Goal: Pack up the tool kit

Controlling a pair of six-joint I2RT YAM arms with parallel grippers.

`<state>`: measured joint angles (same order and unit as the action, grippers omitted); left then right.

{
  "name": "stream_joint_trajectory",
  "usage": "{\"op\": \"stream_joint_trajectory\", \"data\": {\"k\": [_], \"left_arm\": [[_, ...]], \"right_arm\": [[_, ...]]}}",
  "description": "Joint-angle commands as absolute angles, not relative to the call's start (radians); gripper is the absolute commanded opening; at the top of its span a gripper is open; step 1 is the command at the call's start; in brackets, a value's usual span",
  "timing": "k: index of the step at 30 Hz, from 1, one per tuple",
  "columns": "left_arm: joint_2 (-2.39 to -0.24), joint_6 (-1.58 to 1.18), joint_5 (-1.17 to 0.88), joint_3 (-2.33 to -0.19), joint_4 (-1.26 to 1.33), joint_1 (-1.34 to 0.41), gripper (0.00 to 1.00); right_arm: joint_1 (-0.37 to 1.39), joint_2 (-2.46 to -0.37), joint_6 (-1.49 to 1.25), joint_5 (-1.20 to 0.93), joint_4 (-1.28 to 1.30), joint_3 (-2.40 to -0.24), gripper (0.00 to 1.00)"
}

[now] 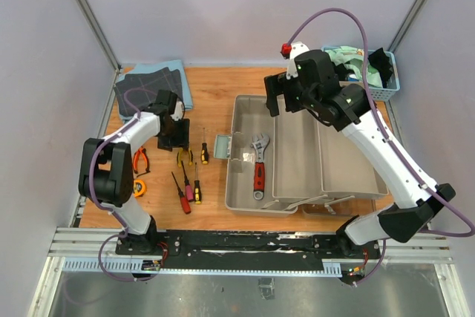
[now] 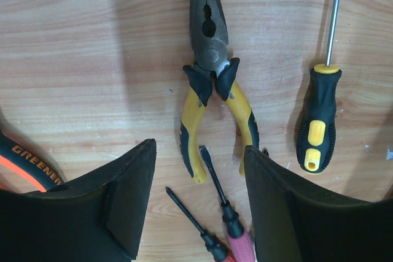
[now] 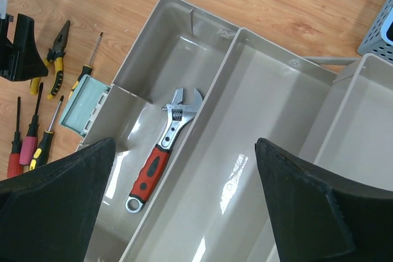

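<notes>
Left pincer [image 2: 199,151] hangs low over the wooden surface [image 1: 223,87], jaws open, straddling the handle ends of the yellow-and-black long-nose pliers [image 2: 212,59]. Its right finger is v. close to one handle; can't tell if it touches. The pliers lie flat, nose pointing away from the wrist cam. Beside them, apart, lies a black-and-yellow-handled screwdriver [image 2: 319,121]. Btwn the fingers also show the thin shafts of two small screwdrivers, one being the pink-handled screwdriver [image 2: 239,240]. Top view shows a red-handled screwdriver [image 1: 181,198] next to it, plus orange-handled pliers [image 1: 139,159] and the orange tape measure [image 1: 139,187] just right of the left arm.

Right pincer [image 3: 185,142] is spread wide w/ nothing btwn its fingers, held above the grey-beige plastic toolbox [image 3: 202,16]. The box sits open on the right half of the surface, trays folded out. The red-handled adjustable wrench [image 3: 163,151] lies flat in the leftmost tray. A small pale-green flap [image 3: 86,111] sticks out from the box's left wall.

Back-right corner: blue slatted basket [image 1: 386,87] w/ cloths. Back-left: folded dark grid cloths [image 1: 145,87].
</notes>
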<state>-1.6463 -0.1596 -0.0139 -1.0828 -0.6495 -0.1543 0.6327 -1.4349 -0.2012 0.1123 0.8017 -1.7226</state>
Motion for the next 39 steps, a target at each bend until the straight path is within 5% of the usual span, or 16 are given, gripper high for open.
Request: {"op": "stream_joint_trajectory", "data": {"k": [1, 23, 28, 34, 39], "left_arm": [[-1.688, -0.123, -0.027, -1.126, -0.646, -0.148, 0.62], [-1.808, -0.063, -0.009, -1.134, -0.633, -0.149, 0.39], [-1.841, -0.06, -0.026, -1.146, -0.659, -0.149, 0.02], [-1.814, -0.049, -0.015, -1.234, -0.719, -0.149, 0.0], [-1.77, -0.024, -0.047, -1.505, -0.819, -0.147, 0.0]], "right_arm": [[0.639, -1.406, -0.185, 0.146, 0.797, -1.708, 0.98], [0.632, -1.397, -0.183, 0.147, 0.803, -1.699, 0.98], [0.626, -1.393, -0.182, 0.153, 0.807, -1.699, 0.98], [0.613, -1.379, -0.181, 0.161, 0.815, -1.699, 0.98], [0.571, -1.342, -0.176, 0.176, 0.825, -1.699, 0.98]]}}
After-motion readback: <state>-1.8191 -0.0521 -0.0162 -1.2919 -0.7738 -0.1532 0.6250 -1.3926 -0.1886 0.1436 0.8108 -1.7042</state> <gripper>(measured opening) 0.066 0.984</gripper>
